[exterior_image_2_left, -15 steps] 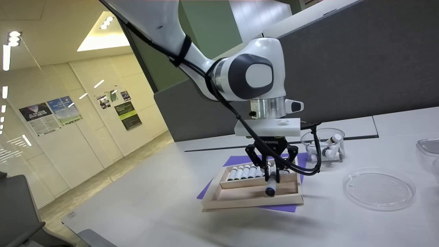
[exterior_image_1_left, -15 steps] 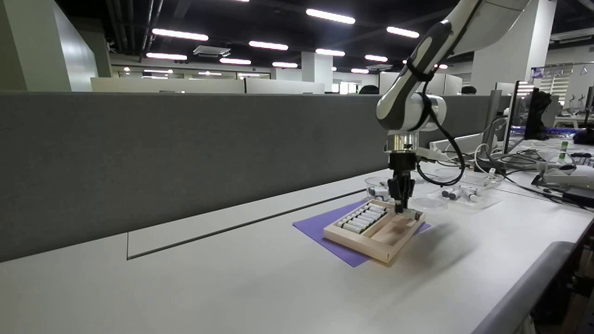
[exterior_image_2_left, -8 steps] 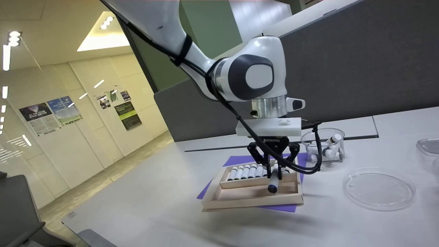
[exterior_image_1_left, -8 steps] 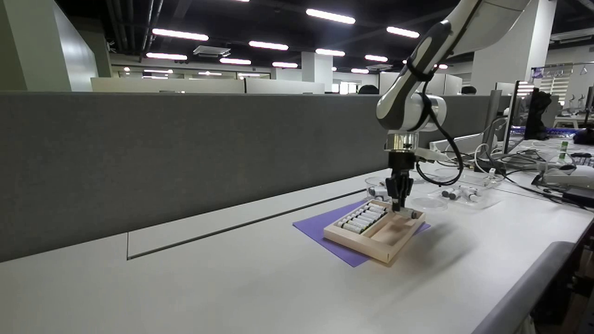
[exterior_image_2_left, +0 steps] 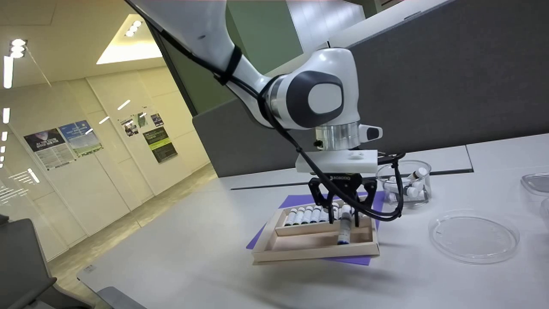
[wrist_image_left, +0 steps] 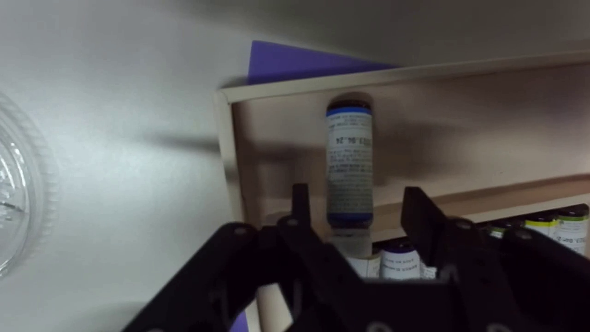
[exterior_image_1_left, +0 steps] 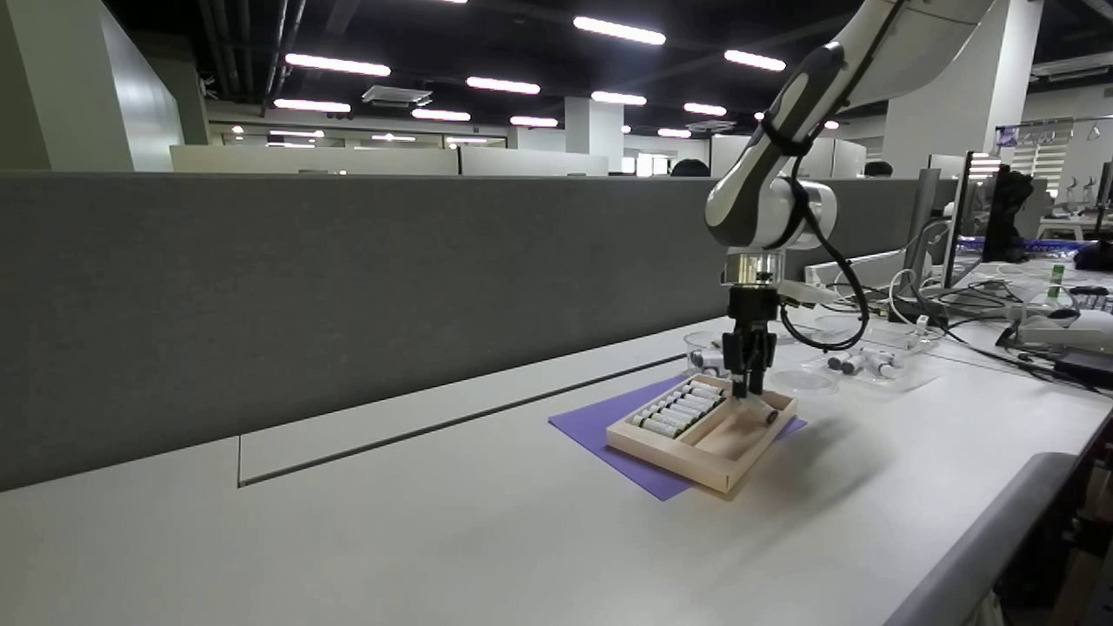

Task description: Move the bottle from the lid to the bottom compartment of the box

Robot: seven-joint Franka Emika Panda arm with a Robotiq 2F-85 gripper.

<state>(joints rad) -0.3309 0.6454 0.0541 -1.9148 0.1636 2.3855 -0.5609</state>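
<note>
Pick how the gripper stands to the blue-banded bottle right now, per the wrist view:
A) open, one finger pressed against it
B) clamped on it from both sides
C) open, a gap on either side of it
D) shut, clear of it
C: the wrist view shows the gripper open, with a visible gap on either side of the blue-banded bottle.

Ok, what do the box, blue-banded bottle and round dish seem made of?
Box: likely bare wood, matt; pale tan, seamed at a corner. Blue-banded bottle: dark glass or plastic; a matt printed label, probably paper, hides most. Round dish: clear plastic or glass, glossy; its edge catches light and the table shows through.
</note>
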